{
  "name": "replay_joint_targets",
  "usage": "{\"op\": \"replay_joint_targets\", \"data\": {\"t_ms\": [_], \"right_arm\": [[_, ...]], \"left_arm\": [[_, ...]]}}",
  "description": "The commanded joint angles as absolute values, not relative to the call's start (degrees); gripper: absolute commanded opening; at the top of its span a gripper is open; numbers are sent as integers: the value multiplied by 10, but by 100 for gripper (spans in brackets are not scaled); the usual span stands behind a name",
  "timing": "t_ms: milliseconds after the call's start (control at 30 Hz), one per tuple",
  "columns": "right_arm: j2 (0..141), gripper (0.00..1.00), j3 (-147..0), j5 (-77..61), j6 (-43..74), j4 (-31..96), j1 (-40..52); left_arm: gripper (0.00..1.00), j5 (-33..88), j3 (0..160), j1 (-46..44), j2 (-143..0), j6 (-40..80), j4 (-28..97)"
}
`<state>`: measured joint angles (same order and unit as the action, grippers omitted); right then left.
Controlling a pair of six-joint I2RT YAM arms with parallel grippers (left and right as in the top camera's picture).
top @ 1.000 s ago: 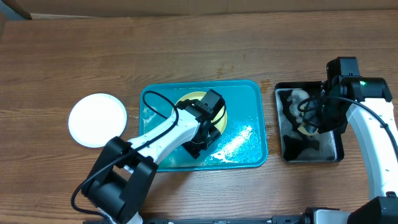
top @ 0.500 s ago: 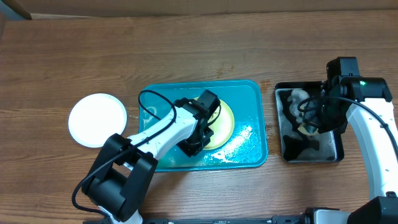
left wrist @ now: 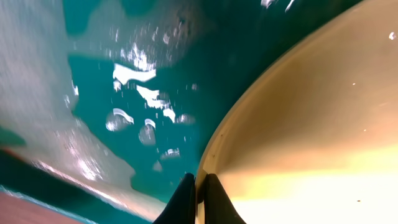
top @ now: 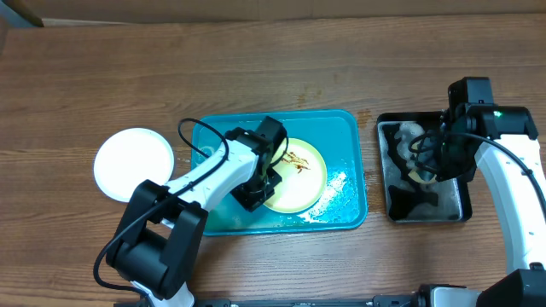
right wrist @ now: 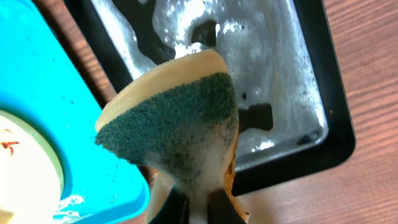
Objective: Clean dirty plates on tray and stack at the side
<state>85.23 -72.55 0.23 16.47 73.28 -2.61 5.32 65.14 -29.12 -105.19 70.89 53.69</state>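
Left arm: rises from its base at the table's near left edge and slants up and right over the blue tray (top: pixel 341 136), with the wrist bent so that it points down into the tray.
Left gripper (top: pixel 256 198): sits low at the left edge of the yellow-green plate (top: pixel 299 179). In the wrist view its two fingers are nearly together, with the plate's rim pinched between them.
Yellow-green plate: lies inside the blue tray, right of centre, with brown smears (top: pixel 297 160) on its upper part.
Blue tray: sits mid-table. Its floor is wet, with drops and bright patches around the plate.
White plate (top: pixel 134 164): lies on the bare table (top: pixel 256 68) to the left of the blue tray, apart from it.
Right arm: comes up along the table's right edge and bends left over the black tray (top: pixel 382 170).
Right gripper (right wrist: pixel 198 199): the fingers are closed on the narrow end of a sponge (right wrist: pixel 177 118), which fans out with its green scouring face toward the camera, wet and foamy.
Sponge position: over the black tray, near the side facing the blue tray.
Black tray: just right of the blue tray, with suds (right wrist: pixel 180 25) and water on its floor.
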Motion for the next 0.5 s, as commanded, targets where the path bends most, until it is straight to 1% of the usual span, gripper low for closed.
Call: {"op": "replay_joint_targets", "data": {"t_ms": [0, 233, 333, 467], "right_arm": [[850, 4, -724, 1, 160, 716, -28], [865, 4, -723, 1, 163, 664, -28], [890, 4, -723, 1, 163, 653, -28], [938, 4, -723, 1, 163, 648, -28]], "left_arm": [[4, 36, 648, -263, -1058, 620, 540], [4, 47, 648, -201, -1058, 444, 548], [4, 54, 648, -192, -1058, 390, 550], [4, 56, 648, -193, -1058, 348, 550]]}}
